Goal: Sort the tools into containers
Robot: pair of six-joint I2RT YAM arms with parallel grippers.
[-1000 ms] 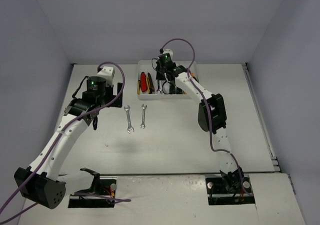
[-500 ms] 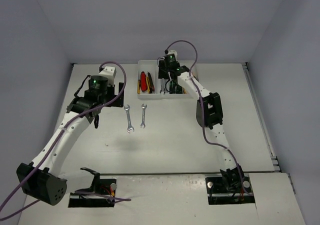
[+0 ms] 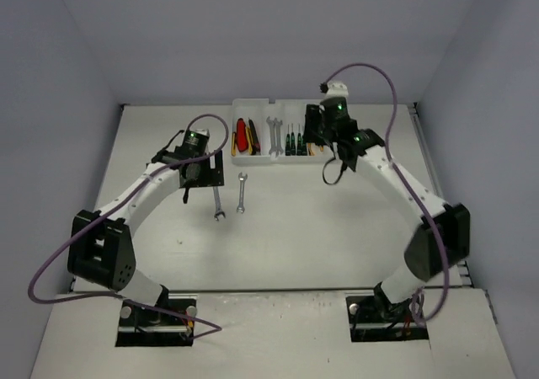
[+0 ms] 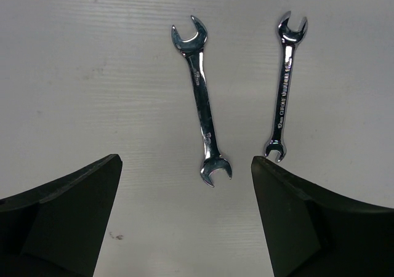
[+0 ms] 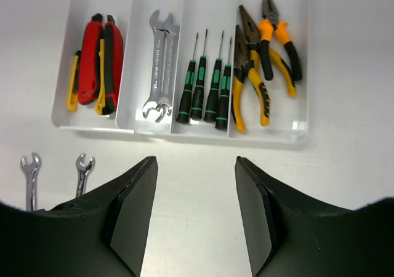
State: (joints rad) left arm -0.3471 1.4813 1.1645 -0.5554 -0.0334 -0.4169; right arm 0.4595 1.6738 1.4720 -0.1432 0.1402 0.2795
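Right pincer now back from tray, left pincer over two wrenches, both open, empty

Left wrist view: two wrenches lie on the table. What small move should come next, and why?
Probably lower the left gripper onto the wrench lying between its open fingers. It and the other wrench are the only tools seen outside the tray, where two wrenches already lie.

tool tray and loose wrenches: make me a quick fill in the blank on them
The loose wrenches on the table number ___. In the tray, the screwdrivers lie between the stored wrenches and the ___. The left gripper is above the loose wrenches with jaws ___.
Missing: two; pliers; open.
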